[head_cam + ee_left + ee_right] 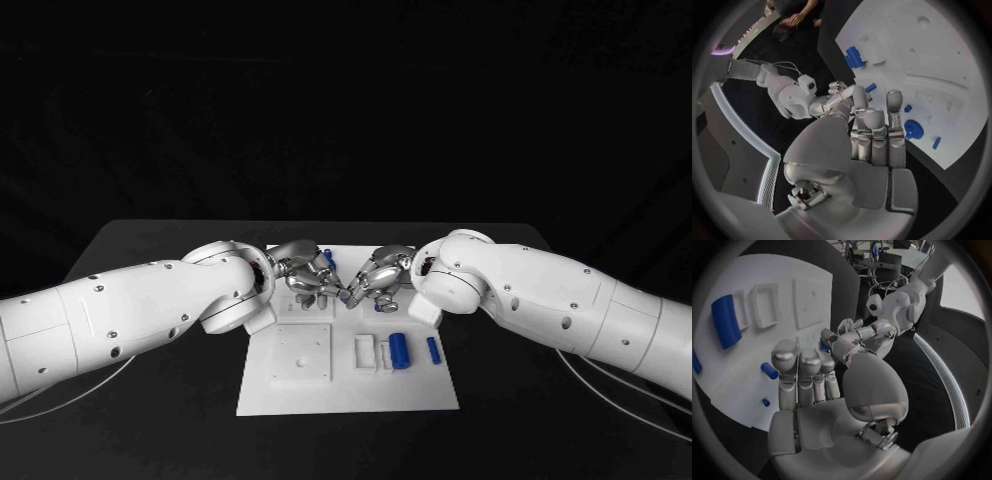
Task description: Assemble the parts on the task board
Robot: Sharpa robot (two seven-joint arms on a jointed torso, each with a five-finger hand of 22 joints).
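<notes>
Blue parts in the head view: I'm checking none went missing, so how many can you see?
3. A larger blue cylinder and a smaller blue cylinder lie side by side on the task board; a third blue part shows beyond the left robot hand. Hands may hide others.

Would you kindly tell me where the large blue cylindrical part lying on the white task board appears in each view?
Head view: the large blue cylindrical part lies on the white task board, right of centre, beside a white rectangular frame.
Left wrist view: probably the blue piece against a white raised shape on the board.
Right wrist view: the part lies next to the frame.
Shared landmark: that white frame.
</notes>
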